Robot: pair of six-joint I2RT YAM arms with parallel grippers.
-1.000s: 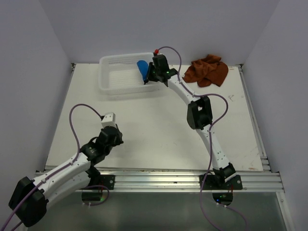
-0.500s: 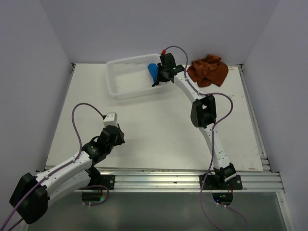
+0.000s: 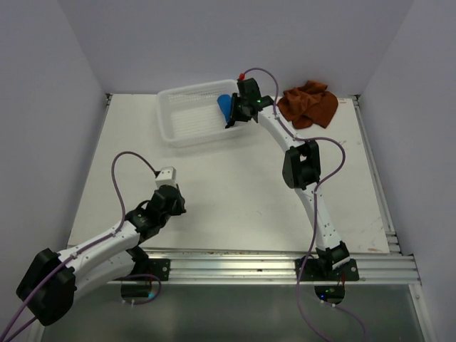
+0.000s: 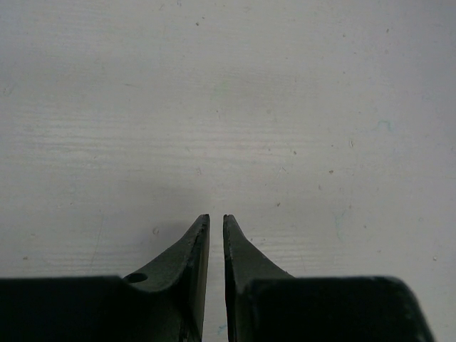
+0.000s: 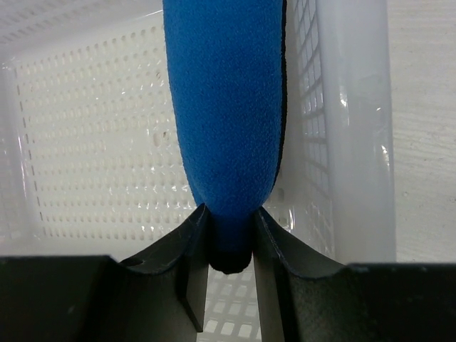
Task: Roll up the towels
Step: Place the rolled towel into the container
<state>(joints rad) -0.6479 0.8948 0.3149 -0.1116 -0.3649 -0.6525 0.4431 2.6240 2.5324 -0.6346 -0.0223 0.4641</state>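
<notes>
Two arms, left one first: folded low over the near-left part of the bench (image 3: 228, 185), left gripper (image 4: 216, 217) aimed down at the white surface, pinched to a thin slit with nothing in it, well apart from every edge, open bench out to the basket. Further right, stretched long from the near edge toward the far edge, right gripper (image 5: 229, 210) over the right end of the white basket (image 3: 189, 120), nipping one end of the blue thing (image 5: 224, 107), close against the basket's right wall. Rightmost, near the far-right corner, the rust-brown towel (image 3: 308, 104), crumpled, just beside that arm, apart from the basket.
</notes>
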